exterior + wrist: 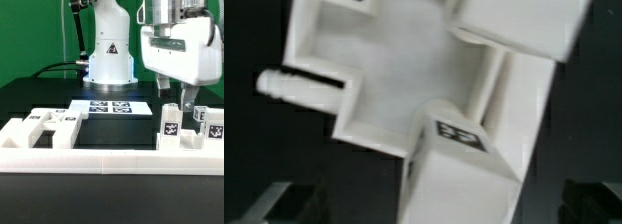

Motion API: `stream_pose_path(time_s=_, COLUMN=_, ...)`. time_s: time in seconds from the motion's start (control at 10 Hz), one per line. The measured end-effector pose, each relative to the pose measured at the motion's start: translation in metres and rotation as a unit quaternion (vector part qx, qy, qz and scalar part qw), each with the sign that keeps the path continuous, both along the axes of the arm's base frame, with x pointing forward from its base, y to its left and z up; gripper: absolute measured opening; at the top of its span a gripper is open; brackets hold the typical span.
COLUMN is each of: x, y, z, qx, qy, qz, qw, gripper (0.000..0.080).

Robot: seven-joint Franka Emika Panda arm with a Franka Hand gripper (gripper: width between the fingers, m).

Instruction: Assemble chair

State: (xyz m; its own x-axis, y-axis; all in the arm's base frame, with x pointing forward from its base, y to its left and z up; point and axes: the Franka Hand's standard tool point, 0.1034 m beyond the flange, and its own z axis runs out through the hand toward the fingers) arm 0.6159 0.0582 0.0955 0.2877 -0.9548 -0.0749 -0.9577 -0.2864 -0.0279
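The gripper [183, 103] hangs at the exterior view's upper right with its jaws spread wide and nothing held. Just below it, two tagged chair pieces [171, 124] stand upright at lower right, behind the border rail [100, 160]. A slotted panel [50, 122] lies flat at lower left, its long axis running across the frame.

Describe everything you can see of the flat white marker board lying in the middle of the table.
The marker board is a thin, flat white sheet that looks like card or plastic. Several square black-and-white tags are printed in a cluster at its middle. It lies flat on the black table, just in front of the robot's white base and behind the white chair parts. Nothing rests on it, and only the table touches it. The wrist view does not show it.
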Motion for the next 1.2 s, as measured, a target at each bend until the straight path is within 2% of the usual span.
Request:
stream_pose_path(time_s=0.6, x=-0.0063, y=-0.0024, z=0.0009, qx=0.000, qy=-0.009, qz=0.115, qw=0.993, gripper=0.0649)
stream_pose_path(time_s=0.8, x=-0.0084, y=0.0012, z=-0.0016, qx=-0.015, qy=-0.010, qz=0.229, qw=0.973, gripper=0.0649)
stream_pose_path(time_s=0.9, x=-0.0086, y=0.0018, z=-0.0020, qx=-0.018, qy=-0.011, qz=0.268, qw=0.963, gripper=0.0649)
stream_pose_path(time_s=1.1, x=-0.0069, y=-0.0017, z=-0.0033, qx=-0.025, qy=-0.023, qz=0.373, qw=0.927, gripper=0.0649)
stream_pose_path(time_s=1.2, x=-0.0071, y=-0.0022, z=-0.0035, qx=-0.026, qy=-0.023, qz=0.391, qw=0.920, gripper=0.0649)
